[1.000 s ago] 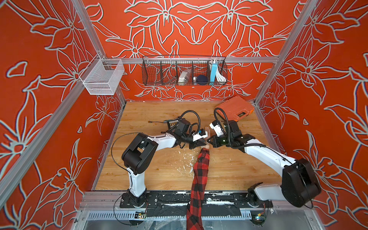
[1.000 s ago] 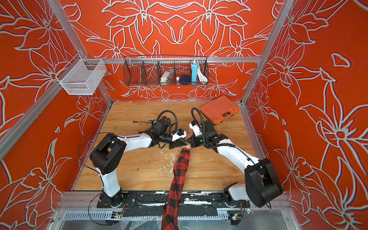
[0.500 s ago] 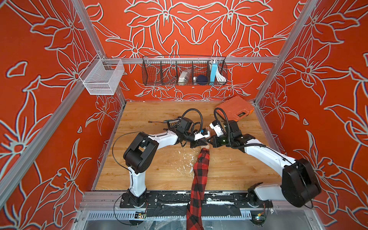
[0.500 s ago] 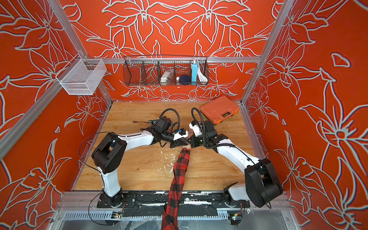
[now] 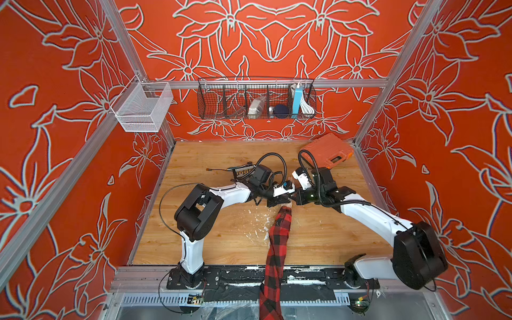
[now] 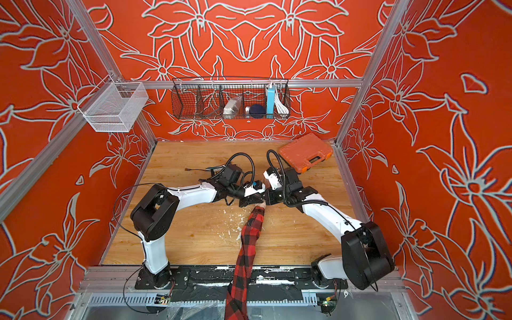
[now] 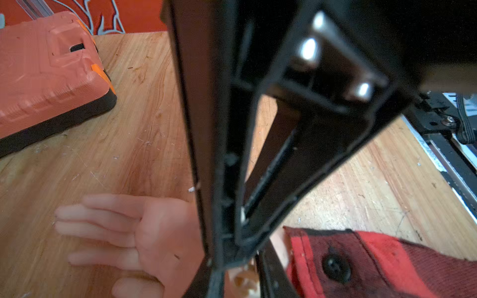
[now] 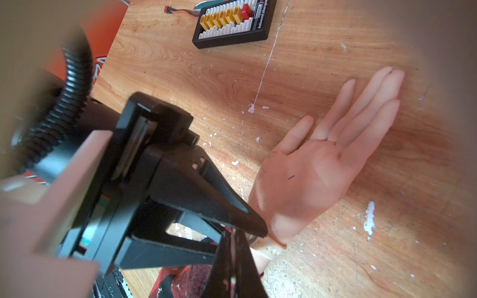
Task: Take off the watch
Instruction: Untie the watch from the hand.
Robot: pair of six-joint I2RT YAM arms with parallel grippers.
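A mannequin hand (image 8: pixel 309 175) in a red plaid sleeve (image 5: pixel 277 241) lies palm up on the wooden table. The watch (image 8: pixel 271 249) is on its wrist; only a piece of cream strap with holes shows, also seen as the watch strap (image 7: pixel 242 280). In both top views the grippers hide it. My right gripper (image 8: pixel 233 258) is shut, with a thin cream sliver of strap between its fingers. My left gripper (image 7: pixel 232 247) is part open, its tips against the wrist at the strap. Whether it pinches the strap I cannot tell. Left gripper (image 5: pixel 286 200) and right gripper (image 5: pixel 294 200) meet tip to tip.
An orange tool case (image 5: pixel 327 151) lies at the back right of the table. A black connector board (image 8: pixel 232 25) with a cable lies behind the left arm. A black wire basket (image 5: pixel 256 99) and a white mesh basket (image 5: pixel 141 108) hang on the walls. White flecks dot the wood.
The left arm has edged a little to the right, toward the wrist. The right arm, the hand and the sleeve have stayed where they were.
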